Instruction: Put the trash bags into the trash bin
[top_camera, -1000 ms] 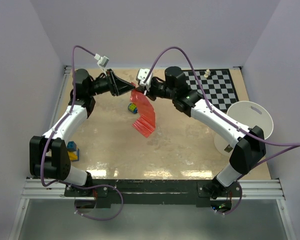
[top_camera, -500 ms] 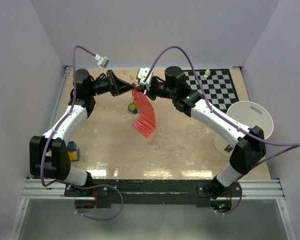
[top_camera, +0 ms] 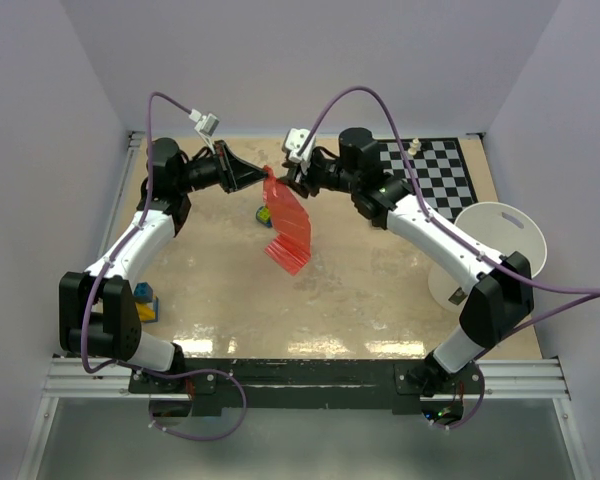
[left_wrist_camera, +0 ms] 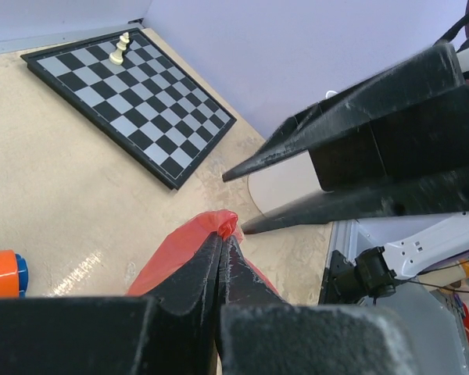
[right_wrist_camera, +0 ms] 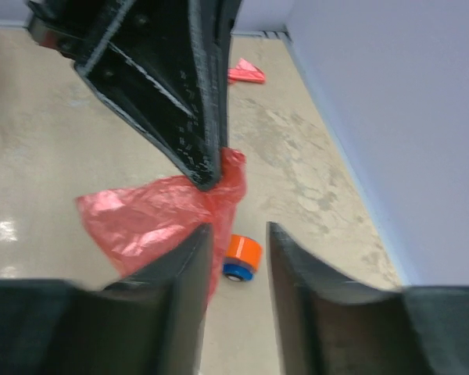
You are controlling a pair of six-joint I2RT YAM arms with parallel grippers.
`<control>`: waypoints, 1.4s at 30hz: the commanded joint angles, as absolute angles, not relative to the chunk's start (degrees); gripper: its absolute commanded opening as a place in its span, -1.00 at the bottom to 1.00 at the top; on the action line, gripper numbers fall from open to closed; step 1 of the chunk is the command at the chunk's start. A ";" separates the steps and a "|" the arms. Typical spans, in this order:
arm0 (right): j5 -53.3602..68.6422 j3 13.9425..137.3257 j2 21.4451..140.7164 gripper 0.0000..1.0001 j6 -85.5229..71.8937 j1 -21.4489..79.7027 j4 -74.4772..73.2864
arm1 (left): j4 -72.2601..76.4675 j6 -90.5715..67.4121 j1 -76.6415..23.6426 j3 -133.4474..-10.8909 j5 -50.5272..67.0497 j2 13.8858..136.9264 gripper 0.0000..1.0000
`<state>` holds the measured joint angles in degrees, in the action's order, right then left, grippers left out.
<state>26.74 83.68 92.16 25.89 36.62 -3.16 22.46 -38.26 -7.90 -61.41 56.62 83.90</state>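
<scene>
The red-pink trash bag point(top_camera: 288, 228) hangs above the middle of the table, held by its bunched top. My left gripper point(top_camera: 263, 178) is shut on that top; in the left wrist view the jaws point(left_wrist_camera: 223, 237) pinch the film point(left_wrist_camera: 176, 251). My right gripper point(top_camera: 289, 183) faces it from the right and is open. In the right wrist view its fingers point(right_wrist_camera: 238, 228) stand apart, the left finger against the bag point(right_wrist_camera: 144, 219) and nothing clamped between them. The white trash bin point(top_camera: 495, 250) stands at the right edge, beside the right arm.
A checkerboard point(top_camera: 430, 175) with a pale chess piece point(top_camera: 414, 146) lies at the back right. An orange-and-blue toy point(right_wrist_camera: 242, 258) sits on the table under the bag. Coloured blocks point(top_camera: 145, 300) lie near the left arm. A small red piece point(right_wrist_camera: 246, 73) lies by the left wall.
My left gripper has closed on the bag's top. My right gripper has opened off the bag and drawn back slightly to the right. The bag hangs where it was.
</scene>
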 commanded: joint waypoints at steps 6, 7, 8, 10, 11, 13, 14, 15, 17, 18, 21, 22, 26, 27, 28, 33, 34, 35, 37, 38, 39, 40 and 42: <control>34.46 87.10 92.55 0.22 22.59 37.79 -2.55 | 24.43 -37.97 -8.00 -61.96 56.95 82.35 -1.00; 33.50 87.27 93.16 0.20 22.41 37.79 -2.37 | 24.69 -38.14 -8.00 -61.88 57.04 82.35 -1.00; 32.79 87.71 93.60 0.17 22.59 37.79 -2.20 | 25.05 -38.32 -8.00 -61.79 57.22 82.27 -1.00; 31.56 88.33 94.30 0.08 22.68 37.79 -1.85 | 25.40 -38.50 -8.00 -61.61 57.57 82.18 -1.00; 31.20 88.42 94.57 0.02 22.68 37.79 -1.67 | 25.49 -38.50 -8.00 -61.44 57.74 82.18 -1.00; 30.85 88.77 95.09 -0.03 22.85 37.79 -1.58 | 25.75 -38.58 -8.00 -61.17 57.83 82.00 -1.00; 30.68 88.86 95.36 -0.06 22.85 37.71 -1.84 | 25.75 -38.67 -8.00 -61.17 57.83 81.91 -1.00; 31.02 88.94 95.71 -0.13 22.94 37.71 -2.19 | 25.84 -38.76 -8.00 -61.17 57.75 82.00 -1.00; 31.37 89.03 95.80 -0.24 23.03 37.79 -2.55 | 25.75 -38.67 -8.00 -61.17 57.74 81.83 -1.00; 31.38 89.03 95.71 -0.36 23.03 37.79 -2.72 | 25.84 -38.58 -7.91 -61.17 57.66 81.91 -1.00; 31.03 88.68 95.28 -0.91 23.47 37.79 -2.64 | 25.93 -38.67 -7.91 -61.08 57.66 82.09 -1.00; 30.85 88.42 95.01 -1.00 23.47 37.79 -2.46 | 26.01 -38.58 -7.91 -61.08 57.66 82.00 -1.00; 30.24 88.24 93.78 -1.00 23.38 37.27 -1.93 | 24.70 -37.10 -7.65 -61.26 57.04 82.09 -1.00; 30.15 88.16 93.43 -1.00 23.29 37.00 -1.93 | 24.35 -36.74 -7.56 -61.09 57.04 82.09 -1.00; 30.15 88.15 93.17 -1.00 23.29 36.74 -2.02 | 23.91 -36.30 -7.47 -61.08 56.69 82.00 -1.00; 30.41 87.72 92.02 -1.00 23.38 35.07 -2.46 | 22.24 -34.98 -6.94 -60.82 55.72 81.91 -1.00; 30.41 87.63 91.76 -1.00 23.20 34.63 -2.63 | 22.24 -34.98 -6.86 -60.73 55.64 81.91 -1.00; 30.58 87.37 91.67 -1.00 23.20 34.28 -2.81 | 22.24 -34.98 -6.68 -60.65 55.63 81.83 -1.00; 30.85 87.10 91.41 -1.00 23.29 33.93 -2.90 | 22.24 -34.81 -6.68 -60.47 55.55 81.65 -1.00; 30.85 86.84 91.23 -1.00 23.47 33.93 -2.81 | 22.06 -34.72 -6.68 -60.38 55.46 81.65 -1.00; 30.76 86.75 91.14 -1.00 23.47 33.93 -2.73 | 21.80 -34.54 -6.68 -60.38 55.28 81.48 -1.00; 30.76 86.66 91.06 -1.00 23.29 33.93 -2.55 | 20.93 -33.76 -6.68 -60.64 54.85 81.47 -1.00; 29.80 86.57 90.79 -1.00 23.03 33.93 -2.20 | 17.42 -31.39 -6.68 -61.69 52.83 81.39 -1.00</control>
